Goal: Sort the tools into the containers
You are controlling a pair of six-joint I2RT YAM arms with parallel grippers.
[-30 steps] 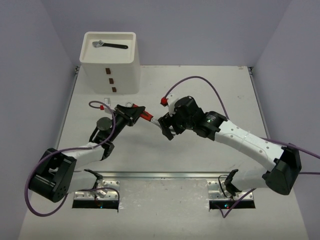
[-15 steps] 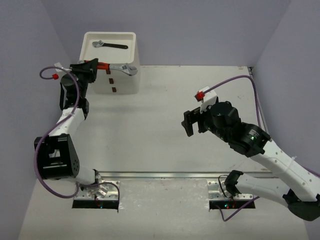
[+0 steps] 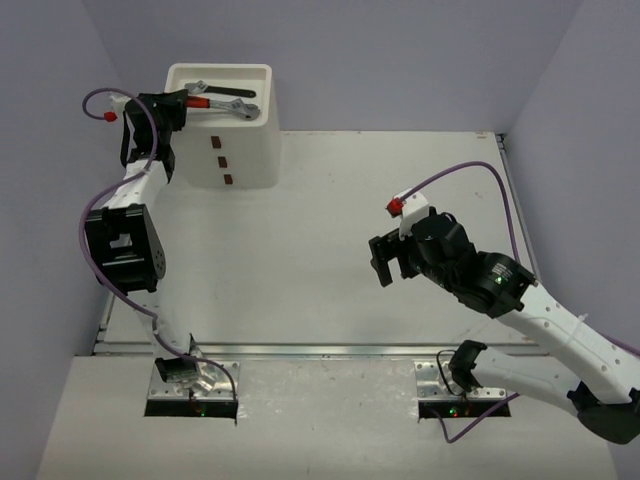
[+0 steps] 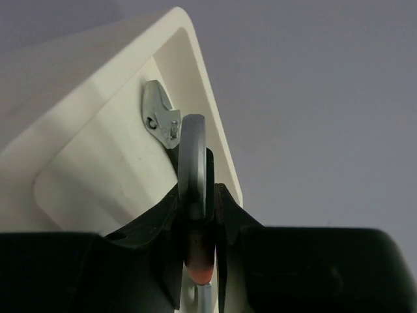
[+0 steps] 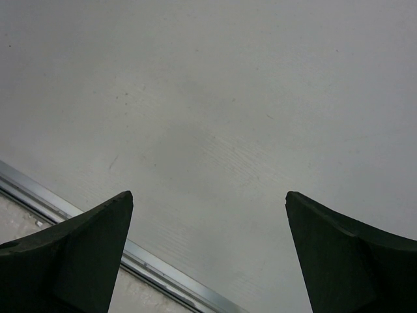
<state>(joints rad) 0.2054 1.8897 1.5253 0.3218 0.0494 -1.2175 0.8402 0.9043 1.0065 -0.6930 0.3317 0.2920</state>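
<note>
Now the left gripper [image 3: 182,103] is clamped on the red-handled adjustable wrench [image 3: 225,105], far left. Its silver head reaches right over the white tray [image 3: 220,68], just above the black-handled wrench [image 3: 240,93] lying inside. Half a second ago the held wrench hung nearer, by the box's front rim. The right gripper [image 3: 385,262], fingers wide apart and empty, hovers over the counter [image 3: 300,230] about where it was.
</note>
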